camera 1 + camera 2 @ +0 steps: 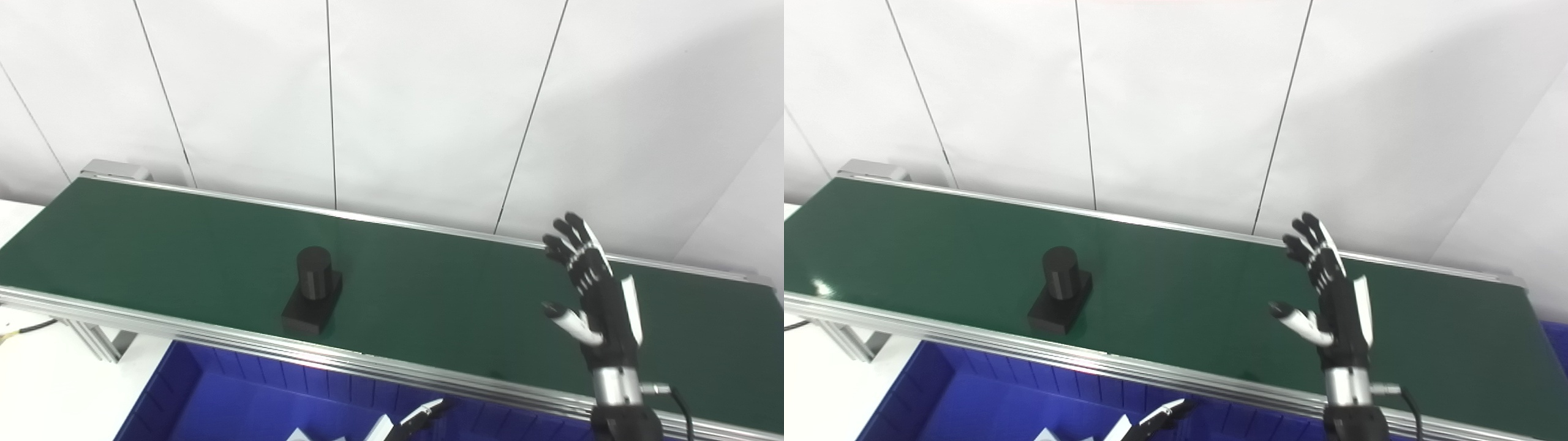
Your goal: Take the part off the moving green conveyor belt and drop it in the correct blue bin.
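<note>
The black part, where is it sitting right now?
The black part stands on the green conveyor belt, left of middle near its front edge, well left of the open right hand.

Right robot hand [597,303]: black body, slim black fingers [572,236] with small white marks across the knuckle area, white strip along the outer edge of the palm. Thumb [569,321] white along its length with a black tip. Below the palm a shiny silver cylindrical wrist collar [615,386], then a black forearm section [628,424]. A thin black cable [680,407] runs out of a small metal plug on the wrist's side. Left robot hand [413,421]: only a sliver shows at the bottom edge, black with white plates on a finger; rest is cut off.
</note>
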